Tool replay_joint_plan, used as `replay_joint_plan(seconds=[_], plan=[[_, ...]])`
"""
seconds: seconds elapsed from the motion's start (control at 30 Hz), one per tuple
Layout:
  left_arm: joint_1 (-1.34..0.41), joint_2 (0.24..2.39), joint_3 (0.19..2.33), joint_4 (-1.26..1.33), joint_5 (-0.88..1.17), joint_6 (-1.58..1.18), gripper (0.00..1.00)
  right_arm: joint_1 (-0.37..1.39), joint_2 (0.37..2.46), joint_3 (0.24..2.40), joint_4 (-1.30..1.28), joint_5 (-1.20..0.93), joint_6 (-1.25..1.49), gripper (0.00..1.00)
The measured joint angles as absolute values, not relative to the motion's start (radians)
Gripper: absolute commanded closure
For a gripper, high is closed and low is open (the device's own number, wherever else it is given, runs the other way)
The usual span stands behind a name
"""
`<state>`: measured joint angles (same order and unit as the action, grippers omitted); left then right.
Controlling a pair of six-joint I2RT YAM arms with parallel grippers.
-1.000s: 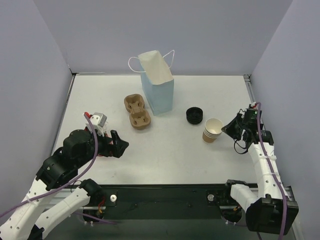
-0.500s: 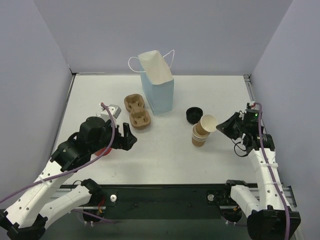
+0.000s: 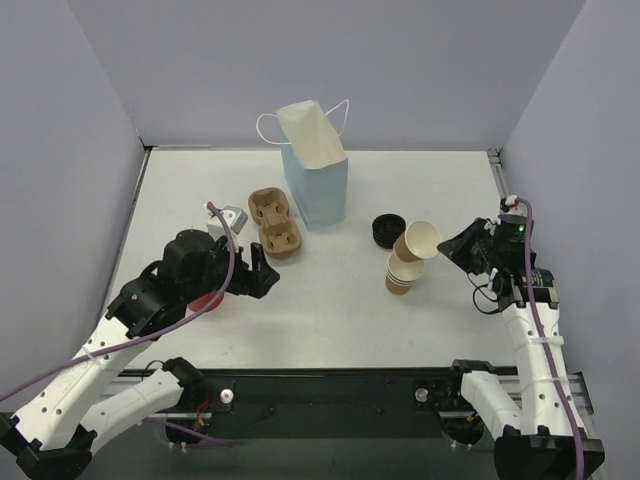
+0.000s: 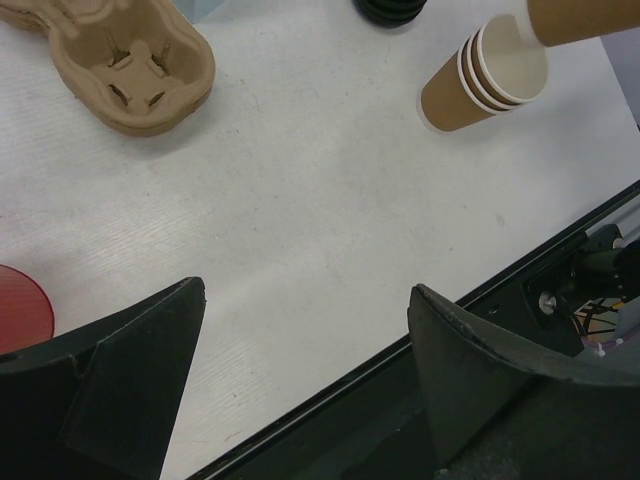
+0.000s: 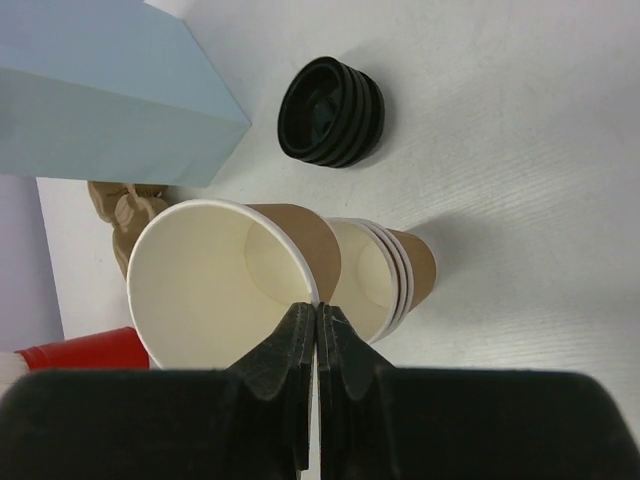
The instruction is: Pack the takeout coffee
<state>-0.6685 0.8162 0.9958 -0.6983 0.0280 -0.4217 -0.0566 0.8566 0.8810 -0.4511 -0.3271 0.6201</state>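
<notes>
My right gripper (image 3: 447, 248) is shut on the rim of one brown kraft cup (image 3: 421, 240) and holds it tilted just above a stack of nested kraft cups (image 3: 399, 276). In the right wrist view the fingers (image 5: 300, 335) pinch the rim of the open, empty cup (image 5: 210, 280), with the stack (image 5: 390, 272) behind it. A stack of black lids (image 3: 388, 230) lies beside the cups and shows in the right wrist view (image 5: 332, 110). A red cup (image 3: 208, 300) lies mostly hidden under my left arm. My left gripper (image 3: 262, 275) is open and empty (image 4: 308, 292) above bare table.
A tan two-hole pulp tray (image 3: 273, 222) lies left of the upright light blue bag (image 3: 316, 185) with white handles. Walls close in on three sides. The black front rail (image 4: 470, 300) runs along the table's front edge. The tray also shows in the left wrist view (image 4: 135, 65).
My right gripper dragged the cup stack left, then lifted the top cup off it. My left arm swung right over the red cup.
</notes>
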Motion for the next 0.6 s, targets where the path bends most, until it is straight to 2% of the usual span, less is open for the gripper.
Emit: replay_joint_plan(seconds=[0.17,0.4,0.6], plan=[[-0.669,0.814,1.003,-0.706,0.019,-0.407,0.07,0.02,0.89,0.996,-0.452,-0.333,0.599,1.0],[-0.669,0.779,1.068,-0.731,-0.043,-0.382,0.07,0.439,0.986,1.036,-0.446,-0.203,0.617,1.0],[-0.669,0.707,1.085,-0.772,-0.073,-0.382,0.07,0.649,1.119,0.972,-0.381,-0.096,0.657,1.0]])
